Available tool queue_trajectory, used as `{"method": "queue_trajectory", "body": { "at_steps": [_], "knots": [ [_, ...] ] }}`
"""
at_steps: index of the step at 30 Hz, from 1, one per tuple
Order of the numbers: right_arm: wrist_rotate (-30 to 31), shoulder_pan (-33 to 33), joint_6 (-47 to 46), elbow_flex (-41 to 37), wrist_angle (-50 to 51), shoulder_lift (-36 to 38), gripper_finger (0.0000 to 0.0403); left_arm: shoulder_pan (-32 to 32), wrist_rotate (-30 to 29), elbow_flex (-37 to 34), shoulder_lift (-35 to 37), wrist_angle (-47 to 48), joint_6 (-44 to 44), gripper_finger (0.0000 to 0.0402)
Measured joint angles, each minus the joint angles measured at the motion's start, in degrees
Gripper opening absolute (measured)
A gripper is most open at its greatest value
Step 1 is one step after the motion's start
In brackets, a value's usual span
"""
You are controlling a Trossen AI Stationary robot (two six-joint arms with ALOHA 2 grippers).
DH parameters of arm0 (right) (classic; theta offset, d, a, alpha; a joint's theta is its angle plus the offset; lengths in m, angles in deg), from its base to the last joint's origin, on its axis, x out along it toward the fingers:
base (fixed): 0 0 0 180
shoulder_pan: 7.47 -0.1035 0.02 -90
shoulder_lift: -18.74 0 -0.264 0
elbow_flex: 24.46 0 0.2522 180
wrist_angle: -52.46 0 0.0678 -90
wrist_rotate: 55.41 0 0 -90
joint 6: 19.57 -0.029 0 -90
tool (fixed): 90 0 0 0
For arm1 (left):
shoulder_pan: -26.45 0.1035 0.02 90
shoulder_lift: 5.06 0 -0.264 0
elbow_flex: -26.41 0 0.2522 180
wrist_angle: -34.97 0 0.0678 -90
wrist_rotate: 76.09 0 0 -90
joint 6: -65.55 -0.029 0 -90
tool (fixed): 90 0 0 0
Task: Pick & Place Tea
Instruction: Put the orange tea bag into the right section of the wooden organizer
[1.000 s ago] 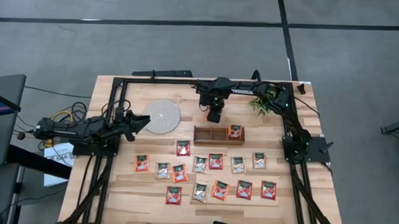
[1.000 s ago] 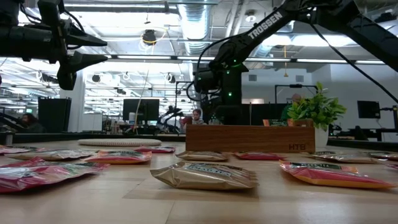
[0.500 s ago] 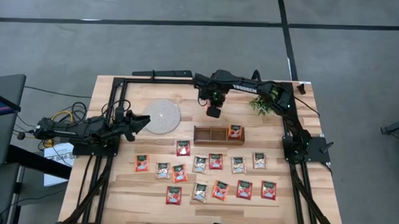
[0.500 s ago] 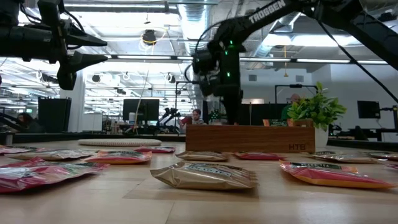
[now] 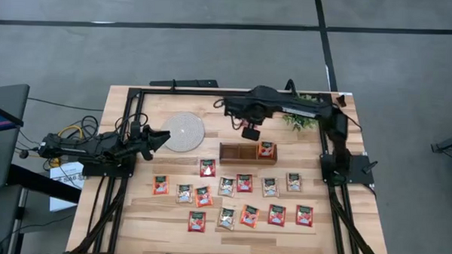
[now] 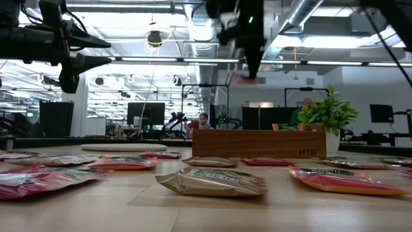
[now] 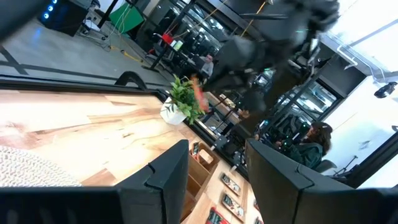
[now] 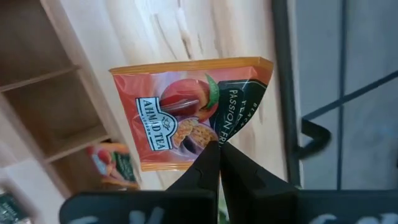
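Observation:
My right gripper (image 5: 250, 132) hangs high over the table just beyond the far side of the brown wooden tray (image 5: 237, 145), shut on a red-orange tea sachet (image 8: 186, 115). That sachet appears in the low view as a reddish patch (image 6: 243, 78) under the fingers. One red sachet (image 5: 267, 149) lies in the tray's right compartment. Several more tea sachets (image 5: 244, 183), red-orange and pale, lie flat on the table nearer than the tray. My left gripper (image 5: 162, 137) waits open at the table's left side, holding nothing. My right gripper pinches the sachet's edge (image 8: 209, 139) between its two fingertips, where the orange print meets the dark band. The fingers come steeply from above. A flat face of the sachet is turned to the wrist camera, and the sachet hangs below the fingers, clear of table and tray.
A round grey-white disc (image 5: 183, 131) lies at the far left of the table, close to my left gripper. A small potted plant (image 5: 294, 119) stands at the far right. Black frame rails (image 5: 174, 90) run along the table's edges.
My right gripper has risen from table height behind the tray to well above it, tipping further downward and drifting slightly toward the table's right edge. The red-orange sachet has gone up with it, lifted clear.

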Motion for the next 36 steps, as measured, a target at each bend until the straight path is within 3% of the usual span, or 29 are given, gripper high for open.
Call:
{"method": "queue_trajectory", "body": {
  "at_steps": [6,12,21,36],
  "knots": [
    [3.2,-6.5,-7.4,-6.2,0.2,6.9,0.0,0.0,0.0,0.0,0.0,0.0,0.0,0.0151],
    [6.0,-12.0,-18.8,-21.5,-0.4,13.1,0.0,0.0,0.0,0.0,0.0,0.0,0.0,0.0151],
    [14.2,-18.5,-33.9,-36.8,-6.4,14.9,0.0,0.0,0.0,0.0,0.0,0.0,0.0,0.0151],
    [18.1,-20.3,-34.1,-43.5,-12.5,9.4,0.0,0.0,0.0,0.0,0.0,0.0,0.0,0.0151]
  ]
}}
